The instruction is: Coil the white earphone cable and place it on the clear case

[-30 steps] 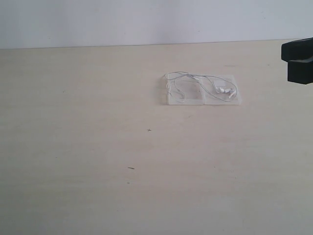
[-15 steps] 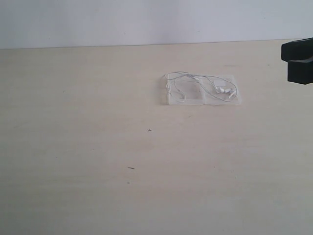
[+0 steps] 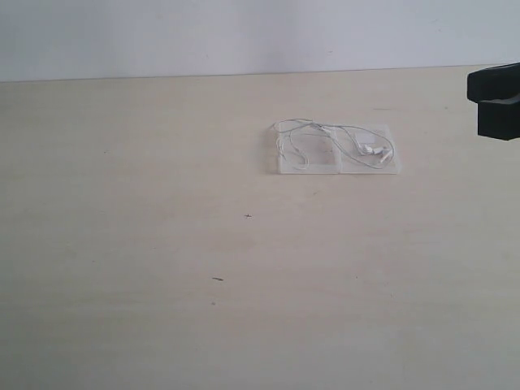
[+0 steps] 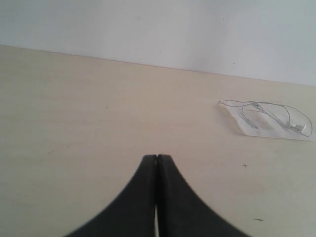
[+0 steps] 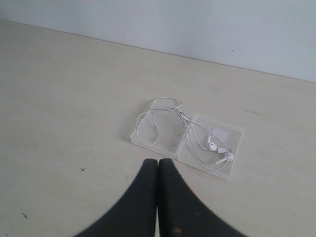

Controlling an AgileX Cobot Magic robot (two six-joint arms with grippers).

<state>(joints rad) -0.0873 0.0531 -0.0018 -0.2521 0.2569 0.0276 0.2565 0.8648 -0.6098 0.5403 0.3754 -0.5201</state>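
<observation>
1. Over on the left, the left gripper (image 4: 156,159) is caught only by its own wrist camera. Its jaws are pressed flat together with nothing between them, and it is parked well apart from the work.
2. Across the middle, bare table (image 3: 162,244) is all that is shown, apart from a couple of tiny dark specks (image 3: 218,279).
3. Right of centre, toward the far side, the clear case (image 3: 321,166) is laid open flat, its two halves side by side.
4. The white earphone cable (image 3: 370,150) is draped over that case in loose loops, with the earbuds resting on the right half. One loop appears to stray just past the far-left edge, though the wire is too thin for certainty.
5. At the right edge, the right gripper (image 3: 494,101) is held clear of the case. It is closed tight and empty.
6. The placing step is judged done or very nearly so, since the cable is already on the case and neither gripper is touching it.
7. If a tidy-up is wanted next, the jaws would have to be opened. A very fine pinch on the stray loop would then be needed, without the light case being dragged.
</observation>
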